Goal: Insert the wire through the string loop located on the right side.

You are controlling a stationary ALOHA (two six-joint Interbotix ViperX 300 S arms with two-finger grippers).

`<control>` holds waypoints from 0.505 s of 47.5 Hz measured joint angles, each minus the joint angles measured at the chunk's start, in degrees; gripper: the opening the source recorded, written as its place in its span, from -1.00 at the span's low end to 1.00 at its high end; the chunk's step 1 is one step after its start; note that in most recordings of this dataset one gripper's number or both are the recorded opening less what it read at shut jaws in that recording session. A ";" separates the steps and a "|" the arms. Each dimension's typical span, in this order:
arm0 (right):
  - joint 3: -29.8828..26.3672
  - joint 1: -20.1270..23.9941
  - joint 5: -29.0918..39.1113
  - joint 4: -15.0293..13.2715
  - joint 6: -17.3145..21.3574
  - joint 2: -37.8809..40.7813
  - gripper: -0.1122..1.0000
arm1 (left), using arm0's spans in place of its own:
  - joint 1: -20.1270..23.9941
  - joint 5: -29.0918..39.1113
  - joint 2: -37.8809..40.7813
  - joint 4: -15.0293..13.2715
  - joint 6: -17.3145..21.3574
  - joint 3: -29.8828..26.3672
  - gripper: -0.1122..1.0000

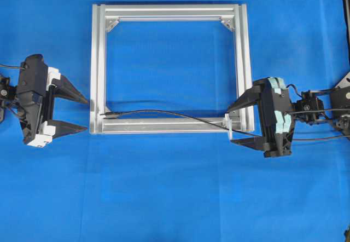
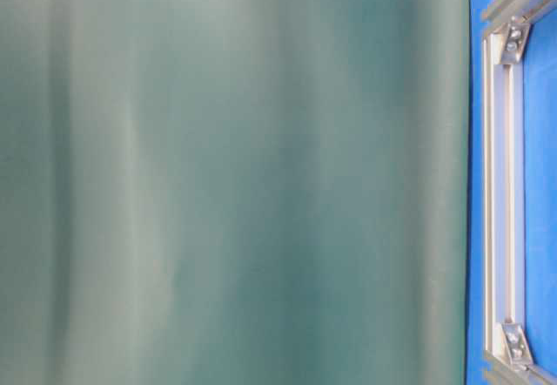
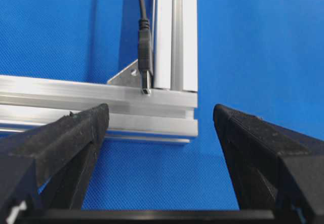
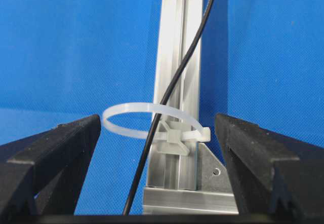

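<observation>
Fingers on both arms, left (image 1: 86, 113) and right (image 1: 234, 119), spread, released, pointing level at the frame (image 1: 97, 61).

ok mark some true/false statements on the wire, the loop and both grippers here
1. The wire passes through the string loop. True.
2. The left gripper is clamped on the wire's plug. False: its jaws stand open, holding nothing, and the plug lies on the frame.
3. The right gripper is open. True.
4. The plug lies at the frame's top right corner in the overhead view. False: it lies at the bottom left corner.
</observation>
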 measured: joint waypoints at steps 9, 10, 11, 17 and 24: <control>-0.79 0.00 4.04 0.00 0.00 -3.96 0.71 | 0.00 0.88 -2.37 -0.09 -0.18 -0.62 0.63; -0.97 0.00 4.66 0.00 0.00 -4.48 0.71 | 0.09 1.23 -2.81 -0.09 -0.18 -0.79 0.63; -1.05 0.00 5.10 0.00 0.00 -5.01 0.71 | 0.00 1.49 -3.25 -0.09 -0.18 -1.05 0.63; -1.93 0.00 8.61 0.00 0.00 -8.26 0.71 | 0.00 4.31 -5.98 0.00 0.35 -2.64 0.63; -2.37 0.00 10.46 0.00 0.00 -10.90 0.71 | 0.53 7.91 -9.32 0.00 0.35 -3.69 0.63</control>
